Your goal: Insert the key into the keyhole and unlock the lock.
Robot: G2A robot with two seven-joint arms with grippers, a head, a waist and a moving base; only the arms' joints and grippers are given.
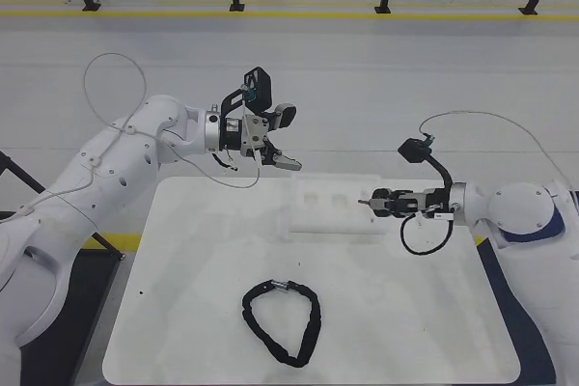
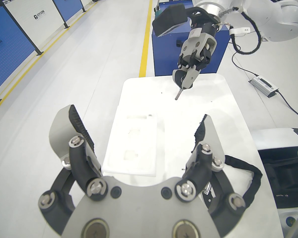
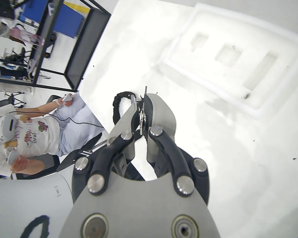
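Observation:
A black fabric-sleeved chain lock (image 1: 282,321) lies in a loop on the white table (image 1: 193,289), near the front, with its metal lock body (image 1: 278,287) on the far side of the loop. My right gripper (image 1: 371,203) hovers over the right end of a white foam tray (image 1: 333,205), shut on a small metal key (image 3: 142,116); the key's blade (image 2: 178,95) sticks out past the fingertips. My left gripper (image 2: 139,122) hangs open and empty above the table's back left edge, beyond the tray. Part of the chain (image 3: 117,105) shows behind the right fingers.
The foam tray (image 3: 238,58) has three shallow rectangular recesses. A black metal frame (image 1: 5,169) stands off the table's left side. A blue cabinet (image 2: 164,50) and a grey power box (image 2: 264,86) on the floor stand beyond the table's right side.

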